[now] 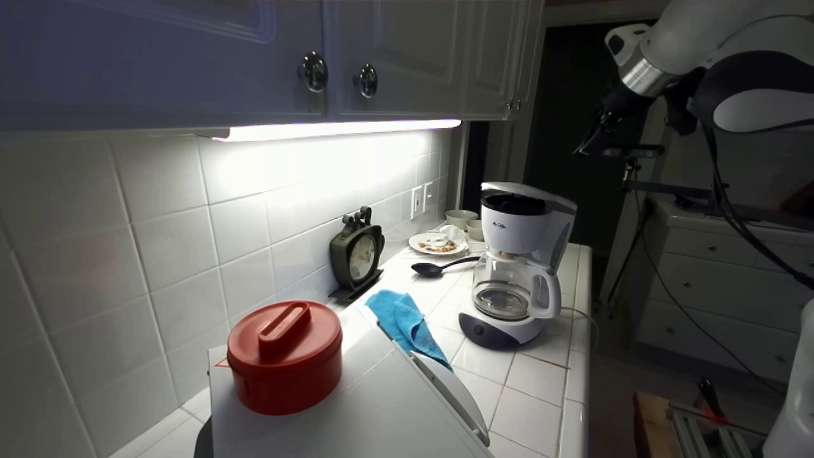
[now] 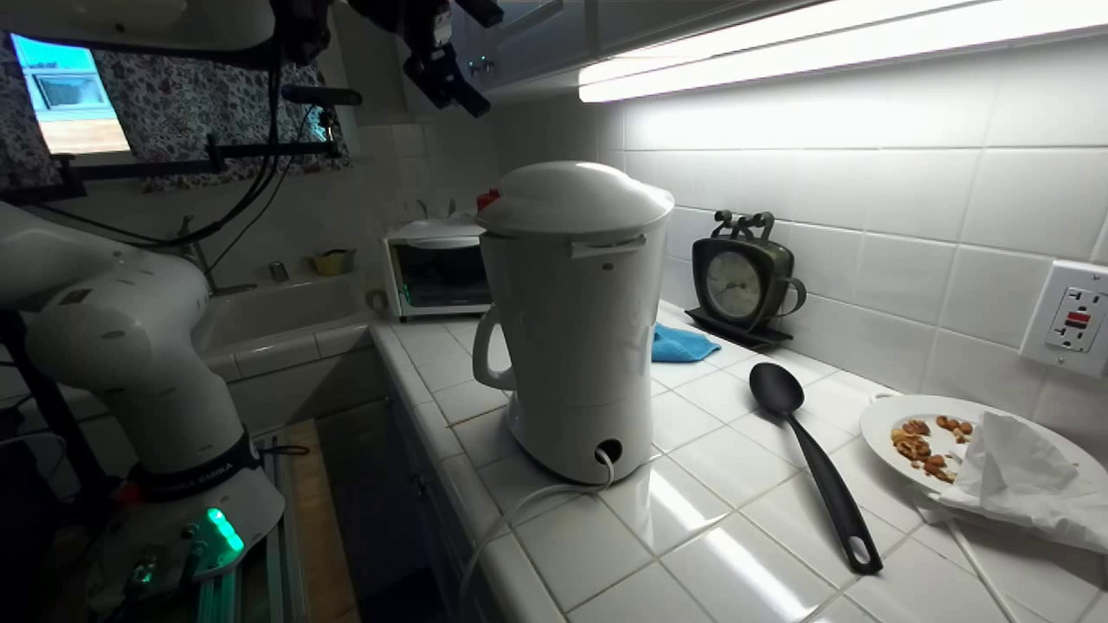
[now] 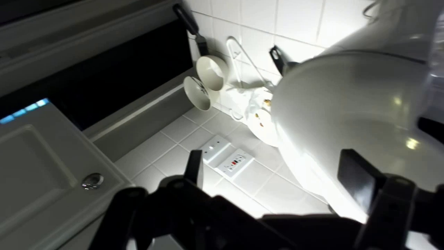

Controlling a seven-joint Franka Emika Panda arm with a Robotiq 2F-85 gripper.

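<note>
Near the coffee maker (image 2: 580, 329) lie a spoon (image 2: 813, 459) (black) and cloth (image 1: 406, 320).

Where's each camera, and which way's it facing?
In an exterior view: by the red container, facing along the counter; arm at right.
In an exterior view: behind the coffee maker, facing the toaster oven; arm and base at left.
Wrist view: on the arm, facing the outlet; open jaws show.
Both exterior views share the blue cloth.

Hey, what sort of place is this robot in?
Most likely a home kitchen, judging by a coffee maker, what looks like a toaster oven, and a sink with a faucet near the window.
</note>
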